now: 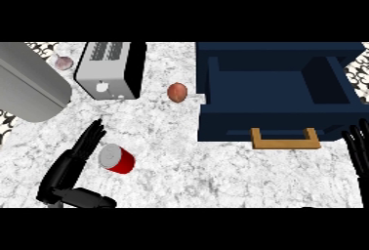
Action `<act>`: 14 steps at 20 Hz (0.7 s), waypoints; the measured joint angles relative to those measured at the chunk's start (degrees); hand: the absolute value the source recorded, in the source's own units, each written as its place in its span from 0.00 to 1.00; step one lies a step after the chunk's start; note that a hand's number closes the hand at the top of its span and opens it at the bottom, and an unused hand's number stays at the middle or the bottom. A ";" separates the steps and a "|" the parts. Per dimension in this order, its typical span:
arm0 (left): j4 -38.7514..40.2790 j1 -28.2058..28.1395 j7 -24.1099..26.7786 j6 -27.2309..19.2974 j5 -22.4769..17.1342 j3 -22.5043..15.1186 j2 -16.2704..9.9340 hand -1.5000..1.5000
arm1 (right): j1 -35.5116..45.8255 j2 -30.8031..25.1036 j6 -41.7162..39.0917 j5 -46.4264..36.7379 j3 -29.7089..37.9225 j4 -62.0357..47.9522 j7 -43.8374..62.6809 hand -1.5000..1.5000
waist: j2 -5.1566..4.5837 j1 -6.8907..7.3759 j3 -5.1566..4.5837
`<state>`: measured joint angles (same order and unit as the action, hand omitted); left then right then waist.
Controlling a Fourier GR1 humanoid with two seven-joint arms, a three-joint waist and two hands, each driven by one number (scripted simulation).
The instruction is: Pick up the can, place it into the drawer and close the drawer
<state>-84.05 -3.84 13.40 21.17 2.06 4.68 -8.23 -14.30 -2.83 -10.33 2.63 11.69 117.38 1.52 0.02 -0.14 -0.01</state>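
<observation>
nearby, open drawer (277,88), can (116,158) outside

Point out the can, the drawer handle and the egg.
can (117,159), head view: on its red side wall.
drawer handle (285,144), head view: on the wooden bar's front.
egg (177,92), head view: on the middle of its brown shell.

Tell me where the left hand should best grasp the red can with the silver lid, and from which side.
Probably round the curved red side wall of the red can with the silver lid, coming from its left, where the open left hand is already beside it. The can lies tilted, lid toward the hand, leaving its wall exposed.
</observation>
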 measured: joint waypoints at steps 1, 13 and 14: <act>1.65 0.34 1.22 0.36 0.15 0.40 -0.36 0.00 | 0.67 -0.17 0.07 0.35 0.38 -0.11 0.58 0.00 | -0.01 0.00 0.01; 11.30 1.73 8.50 1.51 2.51 2.38 -2.16 0.00 | -1.17 1.03 -0.65 -0.78 0.44 0.83 -0.76 0.00 | 0.00 -0.01 0.01; 12.52 1.75 9.70 1.34 2.93 2.42 -2.13 0.00 | -1.64 1.40 -0.16 -1.50 -0.67 1.45 -0.69 0.00 | 0.01 -0.03 0.01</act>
<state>-71.53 -2.09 23.10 22.50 4.99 7.10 -10.36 -15.94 -1.43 -10.49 1.13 11.02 118.83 0.83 0.03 -0.16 0.00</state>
